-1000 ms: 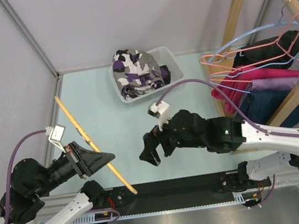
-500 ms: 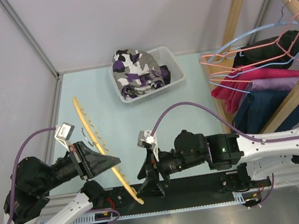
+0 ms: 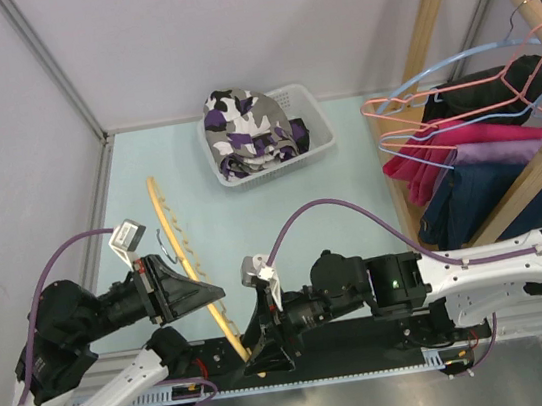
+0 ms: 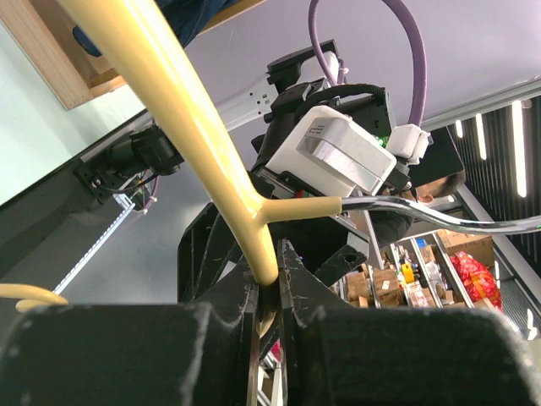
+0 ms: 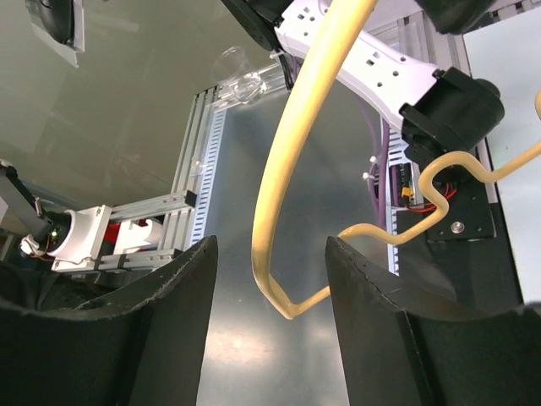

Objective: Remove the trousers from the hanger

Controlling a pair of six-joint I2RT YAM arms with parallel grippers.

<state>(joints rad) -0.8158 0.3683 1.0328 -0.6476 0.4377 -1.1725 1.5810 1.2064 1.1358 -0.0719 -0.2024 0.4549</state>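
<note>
**Hanger bare; trousers in basket**

Top view: trousers point(image 3: 237, 117) heaped in basket point(image 3: 281, 165), far side of counter point(image 3: 253, 216). Top and L wrist views showed L gripper point(image 4: 269, 289) clamped on hanger point(image 4: 193, 127). R wrist: R gripper point(image 5: 270, 245) spread wide, hanger end between jaws, touching neither.

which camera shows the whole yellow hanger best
Top external: nearly the whole hanger shows, held by the left gripper. Left wrist shows only the stretch by its hook, clamped; right wrist only one end between the open fingers of the right gripper.
</note>
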